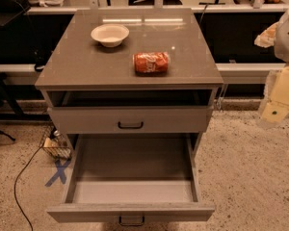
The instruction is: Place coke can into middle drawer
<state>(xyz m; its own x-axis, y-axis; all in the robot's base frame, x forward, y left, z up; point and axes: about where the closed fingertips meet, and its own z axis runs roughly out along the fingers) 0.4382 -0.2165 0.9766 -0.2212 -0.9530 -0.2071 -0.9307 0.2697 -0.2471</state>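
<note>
Cream-coloured robot gripper [278, 97], seen as a blurred pale shape, hangs in the air at the far right edge of the view. It is level with the cabinet's front and well apart from everything on it. Pale arm parts rise above it toward the upper right corner, so the arm reaches down into view from that side with its lower tip angled toward the floor. Whether the gripper is released or clenched, I cannot tell, and it carries nothing that can be made out.

A small orange-red metal coke can [151, 62] with whitish lettering lies on its side on the flat grey top of a square cabinet [82, 66], right of centre and near the front edge. A round white bowl [110, 34] sits upright behind and to the left of it, apart from the can.

Below the top, the uppermost grey drawer [86, 120] with a small black bar handle [130, 125] stands slightly out from the frame. Under it, the wide grey middle drawer [132, 170] is pulled far out toward the viewer, its smooth floor showing and its own black handle [131, 220] at the bottom edge.

On the speckled floor to the left are a blue tape cross [59, 171] and a thin black cable [20, 184].
</note>
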